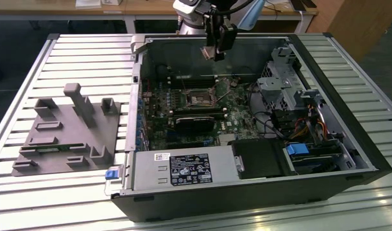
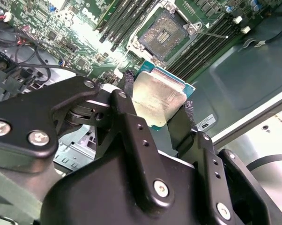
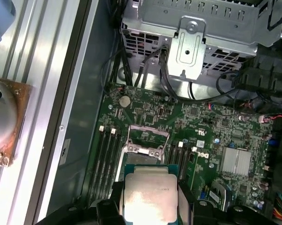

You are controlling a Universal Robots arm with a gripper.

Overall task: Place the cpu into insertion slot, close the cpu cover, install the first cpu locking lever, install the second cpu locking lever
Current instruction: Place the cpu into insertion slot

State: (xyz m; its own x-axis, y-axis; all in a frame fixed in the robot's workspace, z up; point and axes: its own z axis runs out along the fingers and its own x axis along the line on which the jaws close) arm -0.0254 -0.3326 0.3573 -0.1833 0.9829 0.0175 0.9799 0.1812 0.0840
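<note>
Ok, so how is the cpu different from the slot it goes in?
The cpu has a pale, shiny metal face; the slot is dark in the middle with a silvery rim. The cpu is pinched in the gripper, up off the board; the slot sits fixed on that green board. The cpu is a solid chip; the slot is open and empty. Both are square.

Slatted metal table (image 1: 74,53), glare on near slats; wooden desk (image 1: 55,9) behind; wooden cabinet (image 1: 359,19) at the exterior view's right; dark floor (image 1: 6,53).
</note>
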